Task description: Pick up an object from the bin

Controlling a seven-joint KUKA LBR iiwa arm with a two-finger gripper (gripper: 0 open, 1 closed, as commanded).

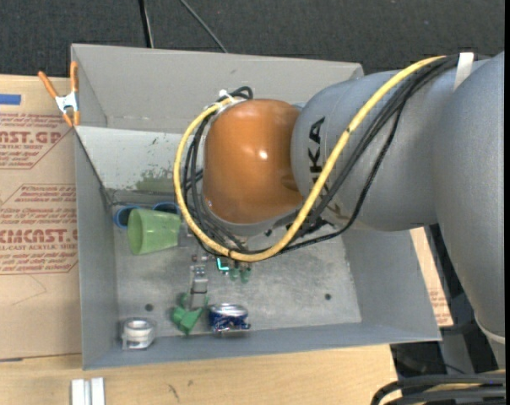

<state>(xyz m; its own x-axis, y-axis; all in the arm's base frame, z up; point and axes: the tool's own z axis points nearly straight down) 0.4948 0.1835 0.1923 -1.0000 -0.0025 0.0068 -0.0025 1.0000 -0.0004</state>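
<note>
The small green piece [185,318] lies just past my pincer [199,290], toward the picture's lower edge. I cannot tell how wide the pincer stands.

gripper [199,290]: low over the bin [322,270] floor, just above a small green piece [185,319]
green cup [152,230]: on its side, left, blue thing [120,218] touching behind
front wall: crumpled blue-silver thing [228,317], silver cap [137,333]

In the bin [322,281] a cup [152,230] lies on its side at the left wall, with a tube [121,218] just behind it. Along the front edge, from the left corner, lie a cap [137,332], a clip [186,319] and a can [228,317] just beside the clip. The pincer [198,290] is just behind the clip.
</note>
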